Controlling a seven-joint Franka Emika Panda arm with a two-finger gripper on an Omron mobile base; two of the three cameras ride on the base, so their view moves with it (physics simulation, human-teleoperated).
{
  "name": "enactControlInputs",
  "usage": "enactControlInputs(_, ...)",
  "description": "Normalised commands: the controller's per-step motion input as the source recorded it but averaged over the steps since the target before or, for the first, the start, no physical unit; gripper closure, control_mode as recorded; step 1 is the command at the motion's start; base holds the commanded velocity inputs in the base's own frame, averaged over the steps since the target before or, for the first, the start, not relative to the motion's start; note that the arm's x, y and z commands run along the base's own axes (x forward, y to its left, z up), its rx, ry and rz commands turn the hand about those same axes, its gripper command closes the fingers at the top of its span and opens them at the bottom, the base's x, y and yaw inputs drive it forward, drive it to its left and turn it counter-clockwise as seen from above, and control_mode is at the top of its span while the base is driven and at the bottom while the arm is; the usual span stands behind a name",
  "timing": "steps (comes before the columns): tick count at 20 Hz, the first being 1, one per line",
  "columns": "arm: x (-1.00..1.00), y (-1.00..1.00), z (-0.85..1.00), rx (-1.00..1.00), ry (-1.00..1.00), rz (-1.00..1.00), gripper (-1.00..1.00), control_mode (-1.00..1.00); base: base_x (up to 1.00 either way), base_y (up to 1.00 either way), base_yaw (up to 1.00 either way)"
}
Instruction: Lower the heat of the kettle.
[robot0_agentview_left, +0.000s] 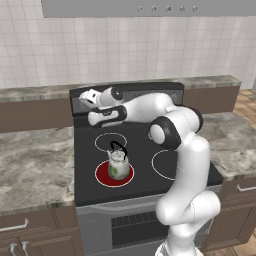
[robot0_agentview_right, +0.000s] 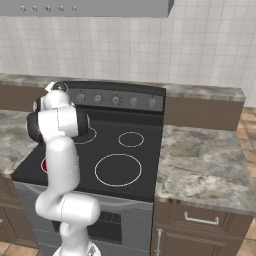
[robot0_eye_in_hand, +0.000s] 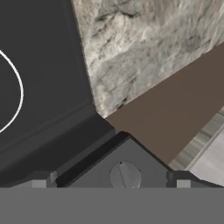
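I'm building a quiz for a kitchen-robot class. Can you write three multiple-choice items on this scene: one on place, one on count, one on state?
1. Where is the kettle?
A. front left burner
B. back right burner
C. counter

2. How many knobs are on the stove's back panel?
A. two
B. five
C. eight

3. The burner under the kettle is:
A. dark
B. glowing red
C. covered by a pan

Key: 1 A, it sits on the near left ring; 2 B, the right base view shows five; 3 B, its disc is red.

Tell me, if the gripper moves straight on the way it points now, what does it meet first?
Probably a knob on the stove's back panel: in the hand view it sits between the open gripper's fingertips, though depth is unclear.
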Motion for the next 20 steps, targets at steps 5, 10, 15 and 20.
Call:
enactControlInputs(5, 0.23, 0.01, 0.0, -0.02, 0.12, 0.0, -1.0, -1.0, 0.0, 0.0, 0.0)
enactControlInputs(10, 0.26, 0.09, 0.0, 0.0, 0.05, 0.0, -1.0, -1.0, 0.0, 0.0, 0.0)
enactControlInputs(15, 0.24, 0.25, 0.0, 0.0, 0.03, 0.0, -1.0, -1.0, 0.0, 0.0, 0.0)
enactControlInputs(20, 0.23, 0.29, 0.0, 0.0, 0.04, 0.0, -1.0, -1.0, 0.0, 0.0, 0.0)
